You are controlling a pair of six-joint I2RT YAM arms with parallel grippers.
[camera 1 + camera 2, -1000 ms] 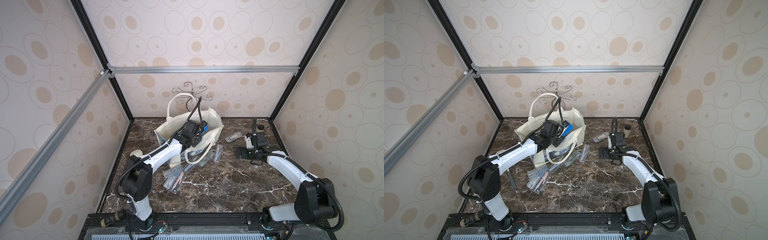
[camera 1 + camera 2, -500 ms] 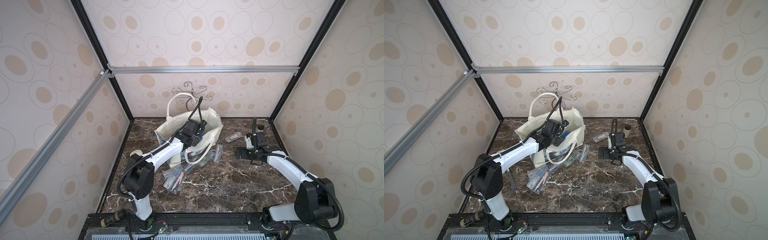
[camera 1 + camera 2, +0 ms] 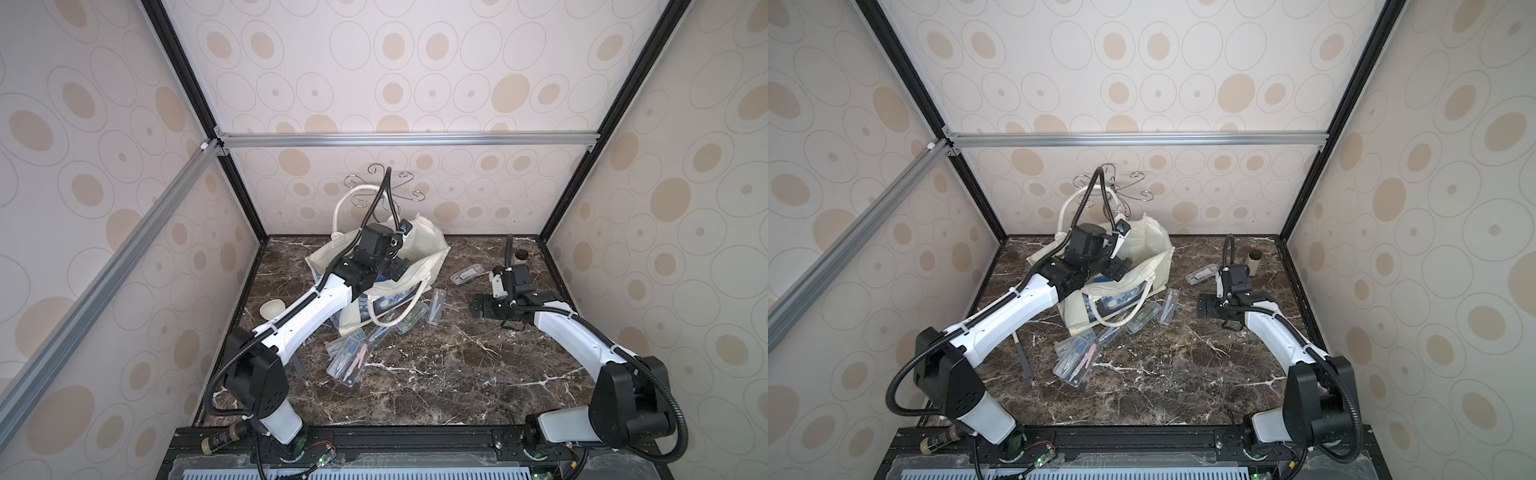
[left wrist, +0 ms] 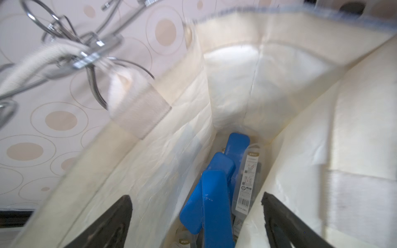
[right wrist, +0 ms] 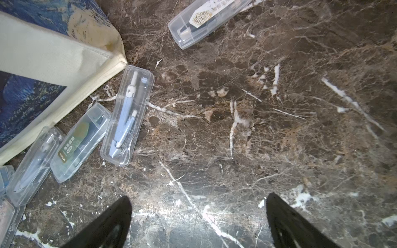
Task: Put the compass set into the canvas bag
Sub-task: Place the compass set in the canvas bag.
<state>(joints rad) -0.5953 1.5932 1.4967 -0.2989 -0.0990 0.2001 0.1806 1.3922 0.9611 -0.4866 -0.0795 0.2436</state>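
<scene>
A second ago the left gripper [image 4: 196, 196] carried the blue compass set [image 4: 217, 206] at the mouth of the canvas bag [image 3: 422, 245]. Now its jaws stand wide and the set lies inside, just below them, among other blue cases [image 4: 238, 146]. The right gripper [image 5: 198, 196] hangs spread wide over the marble tabletop [image 5: 279, 107]. We can make out the cases at the bag's bottom.

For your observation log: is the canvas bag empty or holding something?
Holding something: blue cases and a clear labelled case lie inside the canvas bag.
</scene>
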